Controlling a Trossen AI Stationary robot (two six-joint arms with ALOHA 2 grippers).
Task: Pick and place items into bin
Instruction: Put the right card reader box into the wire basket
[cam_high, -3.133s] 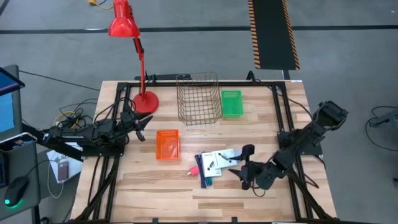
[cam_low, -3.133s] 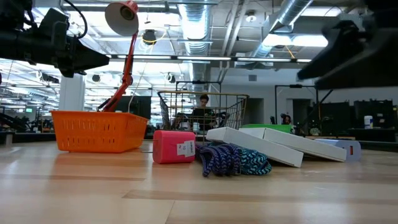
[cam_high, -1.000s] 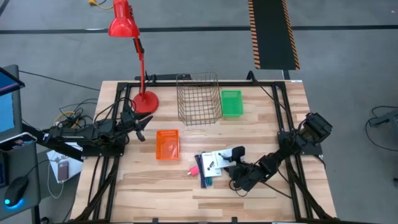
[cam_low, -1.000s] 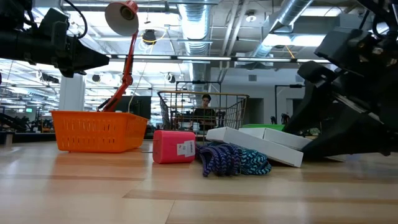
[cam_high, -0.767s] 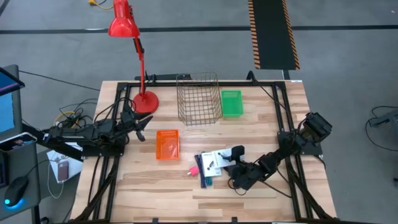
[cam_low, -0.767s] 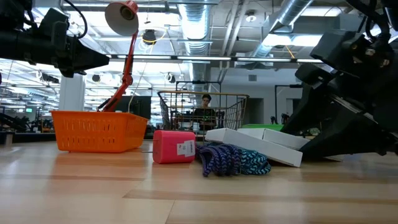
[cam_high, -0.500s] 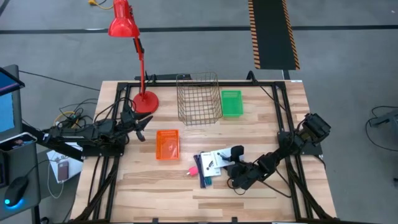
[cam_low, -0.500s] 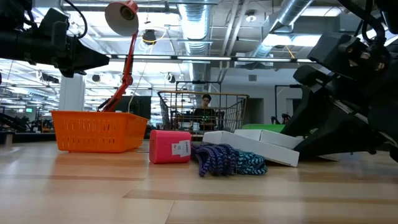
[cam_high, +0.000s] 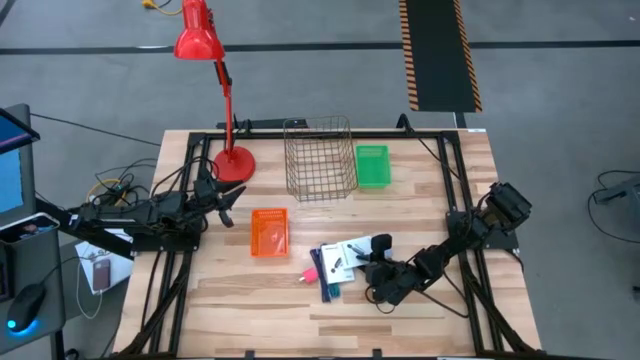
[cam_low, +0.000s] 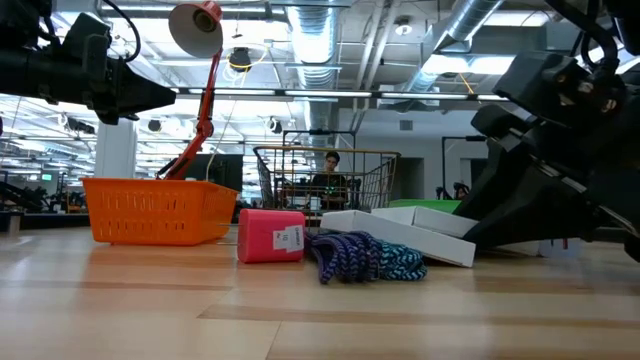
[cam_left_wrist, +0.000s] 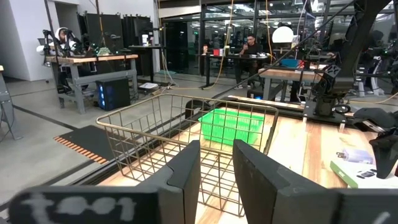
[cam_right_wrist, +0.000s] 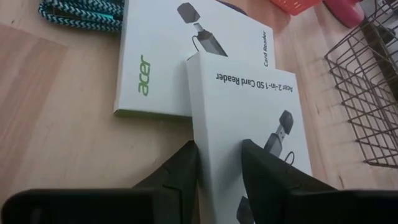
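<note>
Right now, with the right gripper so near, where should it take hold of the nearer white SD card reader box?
Probably the SD card reader box is best gripped across its short end, at the edge facing the right gripper, coming in low along the table. It lies tilted, partly overlapping the second white box, and that near edge shows free.

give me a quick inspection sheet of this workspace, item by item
Surface: wooden table, bare at the front.
Job's things: two white SD card reader boxes overlapping; a blue-teal braided cable and a pink piece beside them.
Bins: orange bin, green bin, wire basket; nothing seen in them.
Clutter: red desk lamp at the rear left.
Grippers: right gripper low at the edge of the nearer box, fingers parted; left gripper waiting at the table's left, open, facing the wire basket.
Cables: loose wires off the left edge.
Surroundings: a seated person behind the table, workbenches beyond.
</note>
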